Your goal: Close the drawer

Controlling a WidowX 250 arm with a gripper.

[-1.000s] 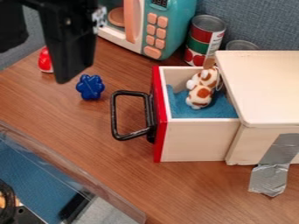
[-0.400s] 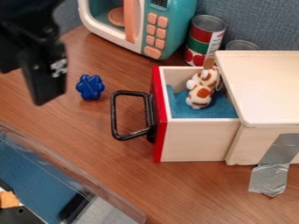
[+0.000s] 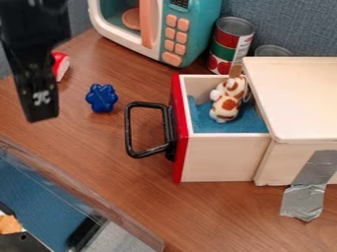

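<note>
Though drawer open, 2nd can mstly bhnd box

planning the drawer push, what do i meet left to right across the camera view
Gripper → blue lobed object → black drawer handle → red drawer front → spotted toy animal → silver tape

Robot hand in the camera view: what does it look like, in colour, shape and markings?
The robot's hand is black and blocky, with a long lower part that ends in a squared-off tip. Small round spots, probably screw heads, dot its side, and near the tip is a small black-and-white patterned patch.
</note>
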